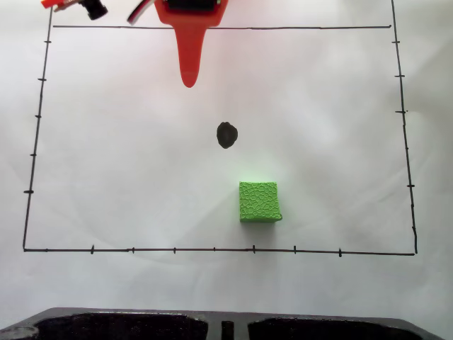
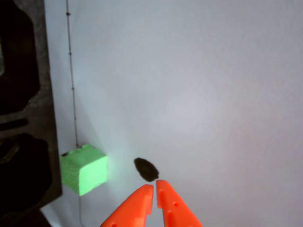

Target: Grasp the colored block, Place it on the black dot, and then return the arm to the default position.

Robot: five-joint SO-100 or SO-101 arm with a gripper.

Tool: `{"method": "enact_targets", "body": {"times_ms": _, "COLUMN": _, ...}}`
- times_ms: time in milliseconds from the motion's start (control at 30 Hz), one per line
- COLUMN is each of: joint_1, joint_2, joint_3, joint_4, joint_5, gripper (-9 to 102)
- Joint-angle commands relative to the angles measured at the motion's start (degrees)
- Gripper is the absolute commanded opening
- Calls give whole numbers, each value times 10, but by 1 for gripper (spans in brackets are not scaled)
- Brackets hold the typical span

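In the wrist view the two pointed orange plastic fingers of the gripper (image 2: 155,190) rise from the bottom edge, their tips pressed nearly together with only a thin slit between them, pinching nothing. Just beyond the tips lies the small irregular black marker dot (image 2: 146,169) on the white paper sheet (image 2: 213,94). To the left of the dot, apart from it, sits the small bright green cube with a pebbly surface (image 2: 84,171), resting flat on the paper by a thin drawn black line with tick marks (image 2: 72,85). Further left runs a dark moulded tray edge (image 2: 23,118).

In the fixed view the dark tray (image 1: 127,324) lies along the bottom edge. Above it the green cube (image 1: 259,202) stands inside the drawn black rectangle (image 1: 212,249), near its lower line. The black dot (image 1: 226,134) is above and slightly left of the cube, clear of it. Furthest up, the orange gripper finger (image 1: 189,67) of the orange printed arm (image 1: 191,14) points down toward the dot, well short of it
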Motion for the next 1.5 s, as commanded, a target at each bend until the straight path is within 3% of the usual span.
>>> {"method": "enact_targets", "body": {"times_ms": 0, "joint_1": 1, "joint_2": 8, "joint_3": -3, "joint_4": -3, "joint_5": -4, "gripper": 0}}
{"method": "enact_targets", "body": {"times_ms": 767, "joint_1": -12, "joint_2": 3, "joint_3": -7, "joint_4": 1, "joint_5": -9, "gripper": 0}}
{"method": "enact_targets", "body": {"times_ms": 1167, "joint_1": -46, "joint_2": -203, "joint_3": -139, "joint_4": -30, "joint_5": 35, "gripper": 0}}
{"method": "enact_targets", "body": {"times_ms": 1467, "joint_1": -82, "joint_2": -436, "joint_3": -345, "joint_4": -21, "joint_5": 120, "gripper": 0}}
